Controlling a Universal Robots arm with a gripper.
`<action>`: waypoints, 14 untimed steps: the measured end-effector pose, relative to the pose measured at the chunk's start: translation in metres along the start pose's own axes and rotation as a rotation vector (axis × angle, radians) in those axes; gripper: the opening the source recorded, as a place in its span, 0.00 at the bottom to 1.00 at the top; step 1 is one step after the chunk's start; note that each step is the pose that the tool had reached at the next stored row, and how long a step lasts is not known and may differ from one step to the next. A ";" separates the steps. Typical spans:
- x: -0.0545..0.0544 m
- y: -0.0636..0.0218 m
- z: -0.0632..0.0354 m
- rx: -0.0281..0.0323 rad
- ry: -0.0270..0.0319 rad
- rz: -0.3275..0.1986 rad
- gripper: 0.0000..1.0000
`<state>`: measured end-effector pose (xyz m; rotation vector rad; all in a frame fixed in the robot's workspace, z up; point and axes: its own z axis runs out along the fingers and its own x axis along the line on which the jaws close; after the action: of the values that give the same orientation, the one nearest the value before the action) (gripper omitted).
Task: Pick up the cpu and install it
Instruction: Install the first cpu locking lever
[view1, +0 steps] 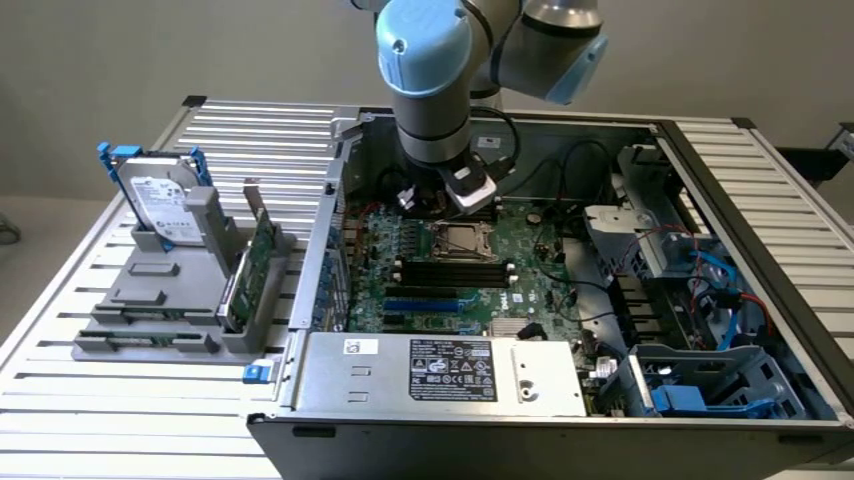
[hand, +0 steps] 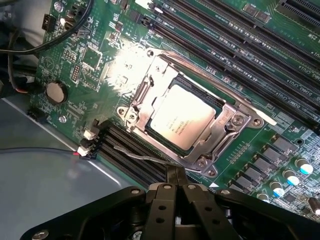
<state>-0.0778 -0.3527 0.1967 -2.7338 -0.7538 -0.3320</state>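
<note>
From my remote seat I start at the table's (view1: 267, 130) left edge. A grey holder (view1: 160, 300) there carries an upright hard drive (view1: 167, 205) with blue handles, and a green card (view1: 251, 265) stands on edge just beside it. Next comes the uncovered computer case (view1: 534, 440), which takes up the middle and right of the table. Its motherboard (view1: 534, 290) lies flat inside, and a power supply (view1: 441, 370) runs along the case's front wall.

The arm (view1: 427, 60) reaches down into the back of the case. The tool (hand: 176, 176) has its fingers pressed tight together with nothing between them, and it hangs just beside the socket's metal frame (hand: 235, 120). The cpu (hand: 182, 116) sits flat inside that frame, silver top up, apart from the tool. Blue cables (view1: 721, 270) run along the case's right side.
</note>
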 end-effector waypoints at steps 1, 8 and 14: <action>0.000 0.0004 0.0004 0.0007 -0.0004 -0.002 0.11; 0.002 0.0023 0.0033 0.0036 -0.0027 -0.012 0.11; 0.003 0.0038 0.0051 0.0054 -0.0040 -0.017 0.11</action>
<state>-0.0726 -0.3528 0.1920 -2.7252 -0.7786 -0.3278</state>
